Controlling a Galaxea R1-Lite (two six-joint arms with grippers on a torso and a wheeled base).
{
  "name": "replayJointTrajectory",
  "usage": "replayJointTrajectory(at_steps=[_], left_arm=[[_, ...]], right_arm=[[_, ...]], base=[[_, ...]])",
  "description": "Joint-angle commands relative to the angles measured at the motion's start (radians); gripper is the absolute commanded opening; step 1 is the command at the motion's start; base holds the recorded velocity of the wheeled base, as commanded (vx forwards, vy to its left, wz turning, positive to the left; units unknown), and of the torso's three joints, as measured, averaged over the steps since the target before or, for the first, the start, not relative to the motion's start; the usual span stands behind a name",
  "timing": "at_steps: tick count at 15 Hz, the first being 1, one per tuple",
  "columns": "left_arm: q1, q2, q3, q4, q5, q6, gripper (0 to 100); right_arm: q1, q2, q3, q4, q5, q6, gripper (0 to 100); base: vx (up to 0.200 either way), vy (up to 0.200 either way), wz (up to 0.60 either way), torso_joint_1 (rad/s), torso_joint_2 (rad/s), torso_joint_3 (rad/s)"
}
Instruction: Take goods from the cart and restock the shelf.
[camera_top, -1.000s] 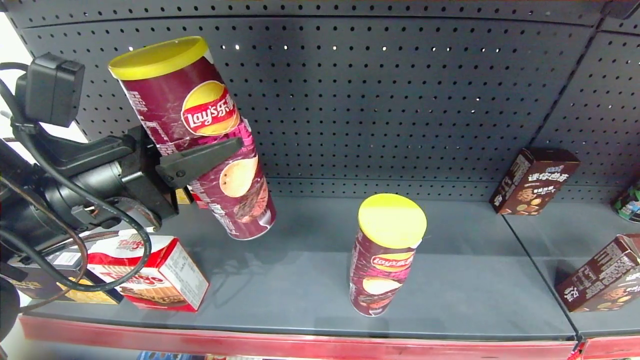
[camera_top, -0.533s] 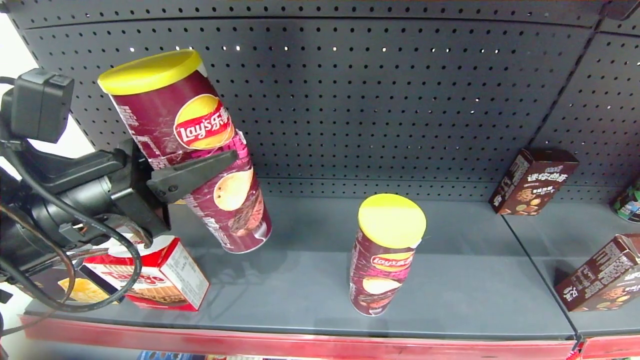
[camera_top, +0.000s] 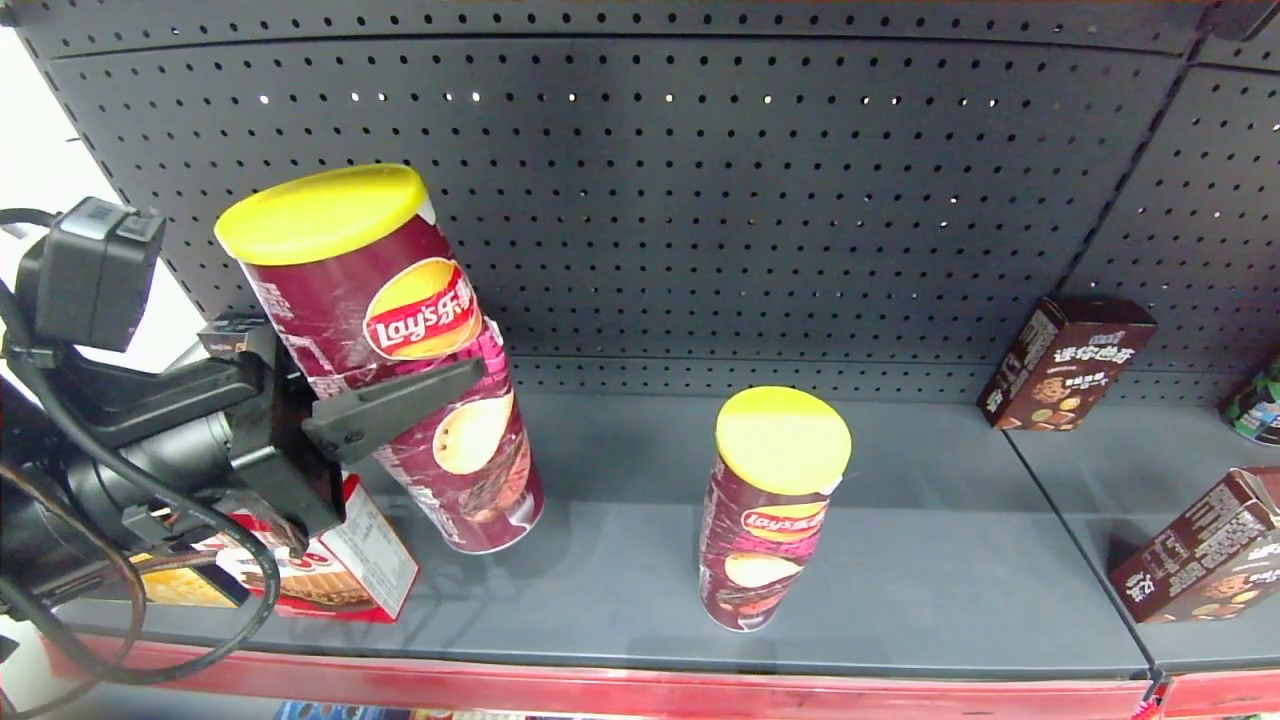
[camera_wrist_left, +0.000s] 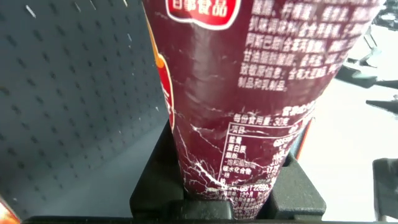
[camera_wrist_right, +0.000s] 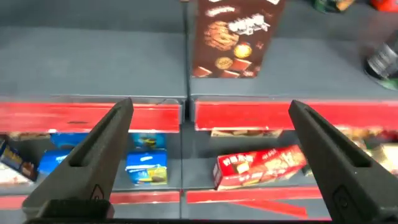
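So the left gripper (camera_top: 440, 385) is clamped around the middle of a maroon cylindrical chip can with a yellow plastic lid (camera_top: 400, 330). One black finger crosses the front of the label, and in the left wrist view the can (camera_wrist_left: 249, 93) sits right between the jaws. The can is tilted, lid leaning left, and its bottom end is down by the grey metal shelf deck (camera_top: 600, 560) at the left side. Honestly can't tell if it's actually touching the deck. A second maroon chip can with a yellow lid (camera_top: 770, 510) stands upright near the middle of the shelf, well apart from the held one. A red and white cardboard box (camera_top: 360, 560) sits just left of the held can, at the near edge, partly hidden behind the arm. Over on the right are a dark brown snack box (camera_top: 1068, 362) against the black pegboard back panel (camera_top: 700, 200) and another brown box (camera_top: 1200, 550) nearer the front. The right gripper (camera_wrist_right: 211, 107) has its fingers spread wide with nothing between them, facing the red shelf edge strip (camera_wrist_right: 93, 115).
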Motion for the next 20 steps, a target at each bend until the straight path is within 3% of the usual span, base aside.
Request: replayJointTrajectory(at_steps=[1, 2, 12, 14, 15, 17, 20], left_arm=[[-0.001, -0.006, 0.023, -0.002, -0.001, 0.000, 0], [-0.001, -0.004, 0.020, 0.000, -0.001, -0.001, 0], [-0.079, 0.054, 0.011, 0.012, -0.016, 0.000, 0], [-0.113, 0.075, 0.009, 0.008, -0.016, 0.015, 0], [-0.130, 0.106, 0.006, 0.003, -0.018, 0.051, 0], [-0.111, 0.163, 0.001, 0.000, -0.024, 0.104, 0], [-0.148, 0.195, -0.063, 0.000, -0.029, 0.106, 0]], right_arm=[[0.000, 0.006, 0.000, 0.009, -0.013, 0.013, 100], [0.000, 0.006, -0.002, 0.055, -0.055, 0.070, 100], [0.001, 0.006, 0.000, 0.045, -0.047, 0.056, 100], [0.001, 0.006, 0.000, 0.045, -0.047, 0.056, 100], [0.001, 0.006, 0.000, 0.045, -0.047, 0.056, 100], [0.001, 0.006, 0.000, 0.045, -0.047, 0.056, 100], [0.001, 0.006, 0.000, 0.045, -0.047, 0.056, 100]], base=[[0.000, 0.000, 0.00, 0.000, 0.00, 0.000], [0.000, 0.000, 0.00, 0.000, 0.00, 0.000], [0.000, 0.000, 0.00, 0.000, 0.00, 0.000], [0.000, 0.000, 0.00, 0.000, 0.00, 0.000], [0.000, 0.000, 0.00, 0.000, 0.00, 0.000], [0.000, 0.000, 0.00, 0.000, 0.00, 0.000], [0.000, 0.000, 0.00, 0.000, 0.00, 0.000]])
